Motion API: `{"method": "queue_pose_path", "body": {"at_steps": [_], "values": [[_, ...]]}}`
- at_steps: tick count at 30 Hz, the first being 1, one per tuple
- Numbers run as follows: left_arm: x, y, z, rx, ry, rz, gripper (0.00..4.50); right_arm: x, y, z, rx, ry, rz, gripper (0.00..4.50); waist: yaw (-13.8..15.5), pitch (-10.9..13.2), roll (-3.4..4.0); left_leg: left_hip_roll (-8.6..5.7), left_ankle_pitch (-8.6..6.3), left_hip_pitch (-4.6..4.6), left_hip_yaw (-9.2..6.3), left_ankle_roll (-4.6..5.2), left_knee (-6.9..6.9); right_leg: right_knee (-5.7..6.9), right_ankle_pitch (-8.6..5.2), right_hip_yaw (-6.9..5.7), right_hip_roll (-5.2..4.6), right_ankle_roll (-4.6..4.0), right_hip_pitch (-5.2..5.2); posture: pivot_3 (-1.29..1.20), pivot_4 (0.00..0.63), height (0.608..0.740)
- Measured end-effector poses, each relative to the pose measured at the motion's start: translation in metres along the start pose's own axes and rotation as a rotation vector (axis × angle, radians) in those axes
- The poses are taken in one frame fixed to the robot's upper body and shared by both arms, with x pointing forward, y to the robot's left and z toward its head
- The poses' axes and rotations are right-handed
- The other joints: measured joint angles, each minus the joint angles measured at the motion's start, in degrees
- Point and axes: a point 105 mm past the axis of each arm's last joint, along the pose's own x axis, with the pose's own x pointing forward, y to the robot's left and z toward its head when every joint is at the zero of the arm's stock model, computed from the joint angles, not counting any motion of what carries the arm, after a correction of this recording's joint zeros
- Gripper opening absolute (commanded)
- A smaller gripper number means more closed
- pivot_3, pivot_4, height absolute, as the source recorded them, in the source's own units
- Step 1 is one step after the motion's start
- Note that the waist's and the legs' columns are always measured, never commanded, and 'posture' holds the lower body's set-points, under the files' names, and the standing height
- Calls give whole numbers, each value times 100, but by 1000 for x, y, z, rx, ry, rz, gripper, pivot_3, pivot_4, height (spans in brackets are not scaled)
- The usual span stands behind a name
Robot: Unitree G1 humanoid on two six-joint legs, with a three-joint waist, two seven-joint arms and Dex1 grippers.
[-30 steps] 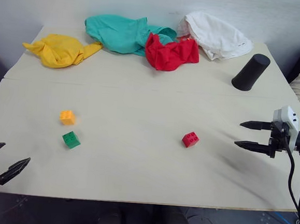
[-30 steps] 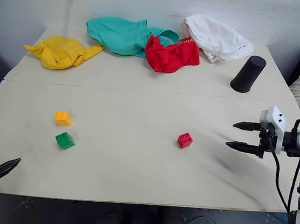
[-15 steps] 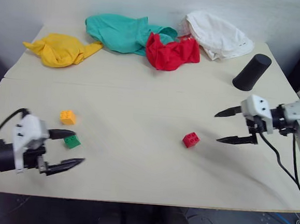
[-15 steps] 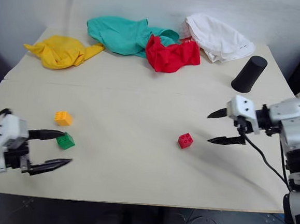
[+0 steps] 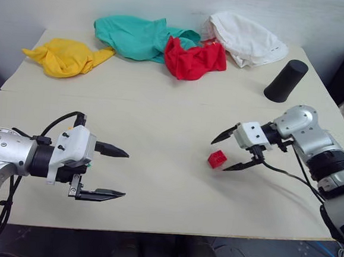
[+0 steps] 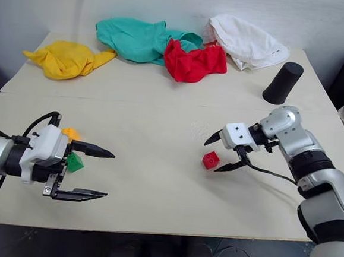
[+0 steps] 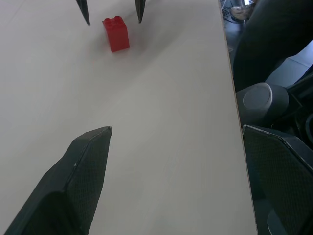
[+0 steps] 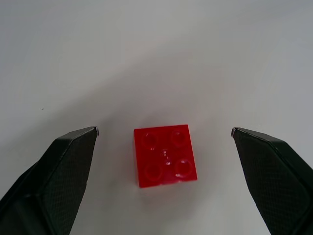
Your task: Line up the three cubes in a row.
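The small red studded plastic brick (image 5: 216,159) is sitting studs up on the pale bench (image 5: 160,121), right of the middle and nearer the front edge than the back. The right gripper (image 5: 231,151) is hanging just beside it on its right, jaws spread wide; in the right wrist view the brick (image 8: 165,155) is lying between the two black fingertips (image 8: 73,147), touching neither.

The small green studded plastic brick (image 6: 74,162) and the small orange-yellow studded plastic brick (image 6: 71,133) are resting close together toward the left edge, the orange-yellow one farther back; both are partly hidden behind the left gripper (image 6: 103,174). That gripper is hovering above the bench near the front edge, pointing toward the right side, with its jaws spread wide and nothing between them.

Along the back edge, a crumpled yellow cloth (image 5: 65,57), a teal cloth (image 5: 137,37), a red cloth (image 5: 192,58) and a white cloth (image 5: 244,38) are lying in a loose line from left to right. A black tapered cylinder (image 5: 285,81) is standing upright near the back right corner.
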Motion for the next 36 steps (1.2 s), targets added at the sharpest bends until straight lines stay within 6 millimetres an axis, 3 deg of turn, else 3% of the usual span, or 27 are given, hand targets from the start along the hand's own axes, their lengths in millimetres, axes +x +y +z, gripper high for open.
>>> {"method": "queue_pose_path", "body": {"at_steps": [3,11,16,20,28,33,36], "values": [[2,-1,0,4,0,-15,4493,7,-6,-2,-15,16,14,4500,2,0,0,0,-4,-53,-3,4,44,33,0,1,-1,0,-52,0,150,740],[1,1,6,37,-6,-21,4500,13,-3,-22,24,92,51,1934,24,0,0,-1,-4,-56,-2,5,47,36,0,2,-1,0,-57,0,150,740],[1,1,6,40,-5,-21,4500,13,-4,-22,44,91,47,1934,26,0,0,1,-4,-55,-3,4,47,40,0,2,-1,0,-58,0,150,740],[1,2,7,52,-6,-19,4500,12,-5,-21,87,65,31,1525,29,0,0,1,-4,-56,-3,4,47,41,0,2,-1,0,-58,0,150,740],[8,1,8,66,-35,-39,4500,10,8,0,173,-73,45,1525,69,0,0,0,-5,-56,-5,4,48,40,0,1,-2,0,-58,0,150,740],[23,0,9,78,-72,-80,4500,33,30,28,276,-79,45,1525,91,0,0,-1,-6,-62,-10,4,50,40,0,-4,-3,1,-59,0,150,740],[29,1,11,92,-83,-99,4500,42,40,34,342,-54,-6,1525,88,0,-1,-3,-6,-61,-9,3,50,42,0,-3,-3,1,-58,0,150,740]]}}
